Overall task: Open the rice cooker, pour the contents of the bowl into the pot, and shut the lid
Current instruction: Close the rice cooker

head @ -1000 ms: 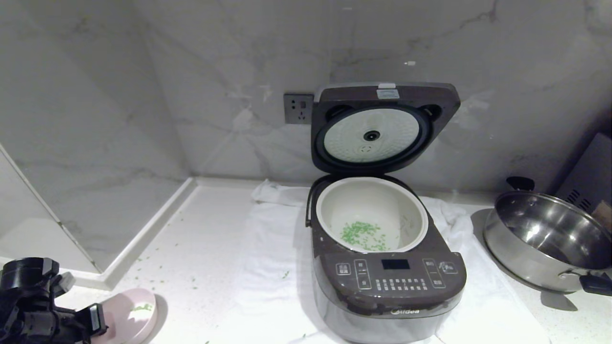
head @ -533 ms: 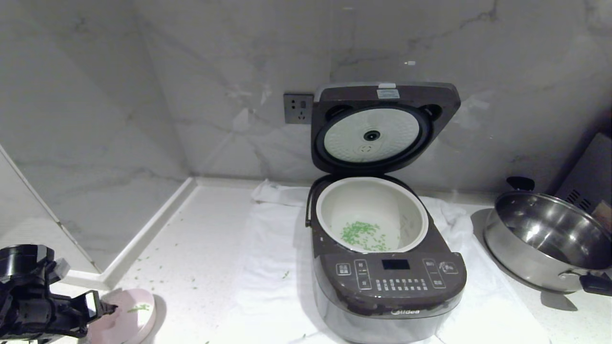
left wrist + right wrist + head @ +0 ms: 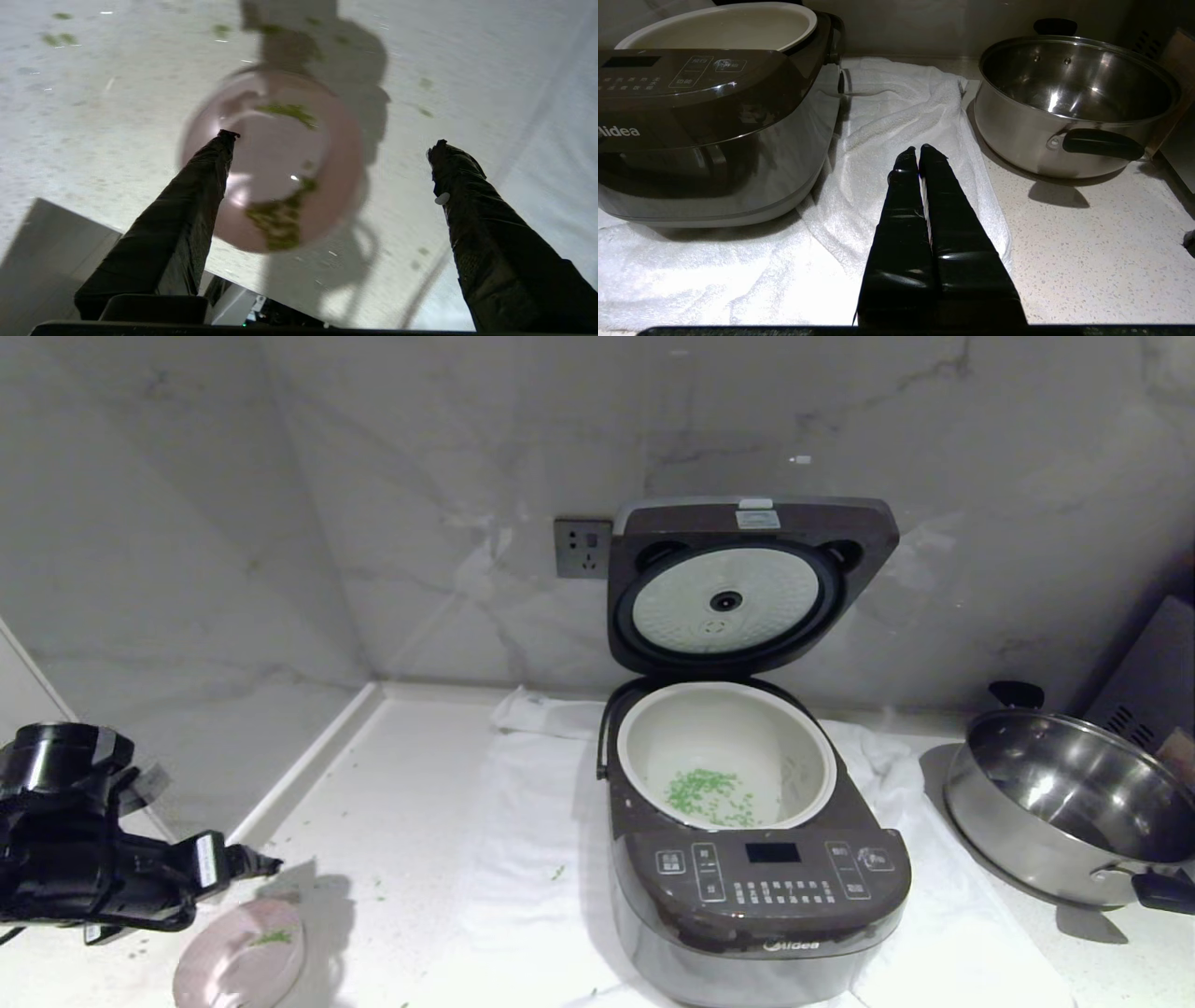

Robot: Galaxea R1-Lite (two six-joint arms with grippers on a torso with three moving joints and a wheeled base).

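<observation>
— Starting at the left: the left gripper (image 3: 245,865) hangs over the counter (image 3: 392,821) with its fingers (image 3: 205,172) spread wide and nothing between them; the pink bowl (image 3: 241,963) sits just below it, released, with a few green bits stuck inside.

— And the rest of the contents (image 3: 711,797)?

— In the pot, at the middle; the rice cooker (image 3: 756,887) stands on a white towel (image 3: 523,821), its lid (image 3: 747,583) tipped up against the wall (so I'd say only the closing remains).

— Which arm takes it?

— The lid lies well off to the right of the left gripper and higher, its broad face towards us; the right gripper (image 3: 919,151), tips pressed together, hovers between the cooker and the steel pan (image 3: 1064,803); it looks the nearer one, though either would have to reach up behind the top edge.
</observation>
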